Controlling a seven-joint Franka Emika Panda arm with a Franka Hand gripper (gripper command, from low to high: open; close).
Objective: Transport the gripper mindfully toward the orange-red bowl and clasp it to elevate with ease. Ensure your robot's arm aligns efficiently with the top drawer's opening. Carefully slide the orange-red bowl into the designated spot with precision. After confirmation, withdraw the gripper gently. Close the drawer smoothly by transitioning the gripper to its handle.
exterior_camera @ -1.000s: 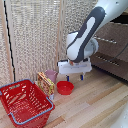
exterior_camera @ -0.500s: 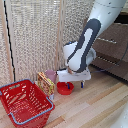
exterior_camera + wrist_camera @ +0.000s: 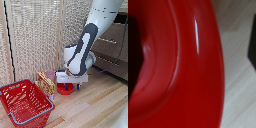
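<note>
The place looks like a room in a home, or a set built to look like one. The floor (image 3: 95, 107) is of light wooden planks. Behind the gripper (image 3: 71, 88) stands a woven beige screen (image 3: 40, 37) made of tall panels. Beyond the arm (image 3: 87, 42), on the exterior view's right, there is dark-brown wooden furniture with drawers (image 3: 111, 47) and slim silver handles (image 3: 109, 40). A red lattice basket (image 3: 25, 103), like one from a shop, stands on the floor near the gripper.

One orange-red bowl (image 3: 64, 89), one red basket (image 3: 24, 102), one box (image 3: 45, 83), two drawers (image 3: 111, 46), one arm (image 3: 87, 40).
</note>
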